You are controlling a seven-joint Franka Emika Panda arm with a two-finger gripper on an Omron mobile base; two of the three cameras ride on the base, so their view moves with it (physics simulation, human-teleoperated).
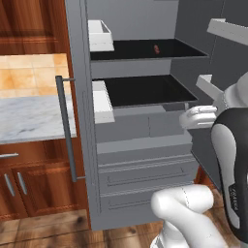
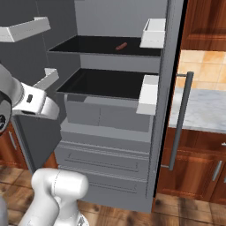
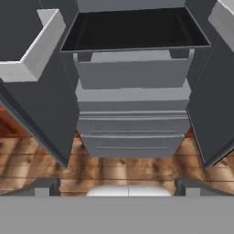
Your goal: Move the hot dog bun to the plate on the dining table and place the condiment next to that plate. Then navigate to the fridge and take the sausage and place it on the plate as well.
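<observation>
One sausage on upper shelf of open fridge; claw spread, grasping nothing.

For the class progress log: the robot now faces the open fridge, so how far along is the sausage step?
Done: the robot stands at the fridge, whose doors are open. In hand: nothing; the gripper is open and empty, pointing at the lower shelf and drawers. Left: the sausage lies on the upper shelf, untouched, and has yet to be picked up and carried to the plate.
</observation>
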